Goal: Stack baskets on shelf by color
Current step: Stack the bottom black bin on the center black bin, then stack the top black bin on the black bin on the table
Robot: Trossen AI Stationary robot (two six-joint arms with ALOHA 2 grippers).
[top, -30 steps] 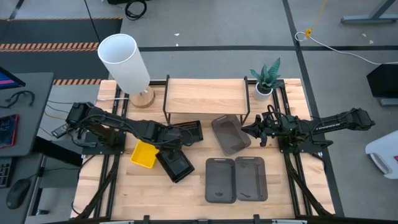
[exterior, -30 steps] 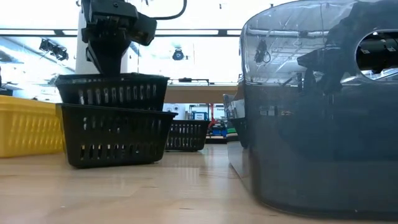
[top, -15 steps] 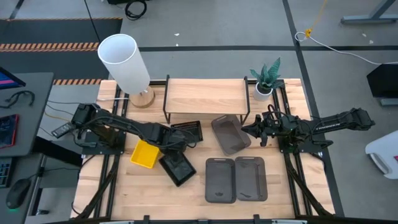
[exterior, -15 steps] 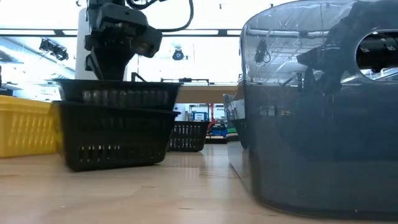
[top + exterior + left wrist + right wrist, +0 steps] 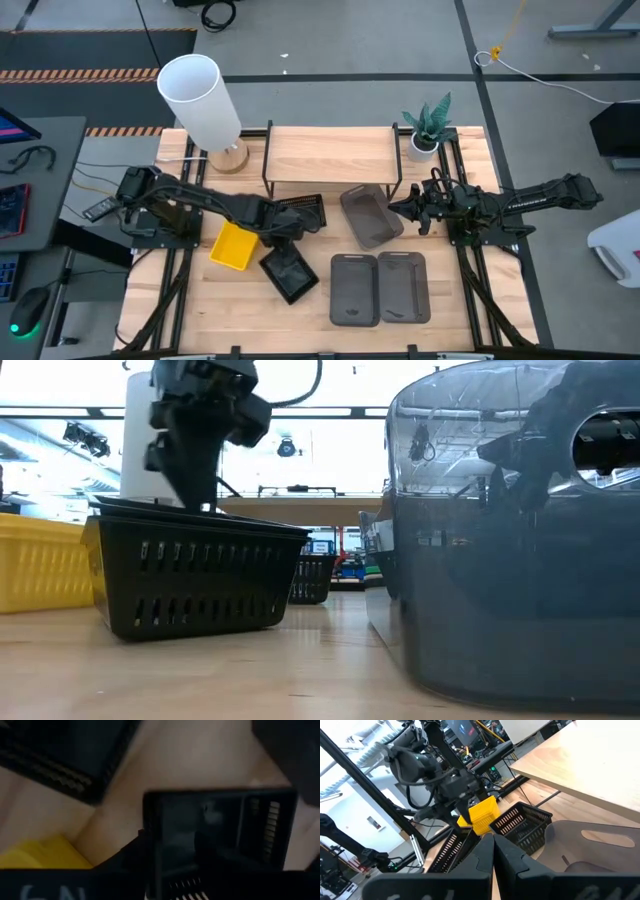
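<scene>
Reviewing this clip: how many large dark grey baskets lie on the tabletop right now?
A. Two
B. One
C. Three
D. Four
C. The high view shows three: one grey basket angled just in front of the shelf, and two more side by side nearer the front edge, one left of the other.

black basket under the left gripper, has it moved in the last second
Yes. In the high view the black basket has shifted toward the table's front edge, farther from the yellow basket. In the low view it has dropped fully into the basket beneath it.
</scene>
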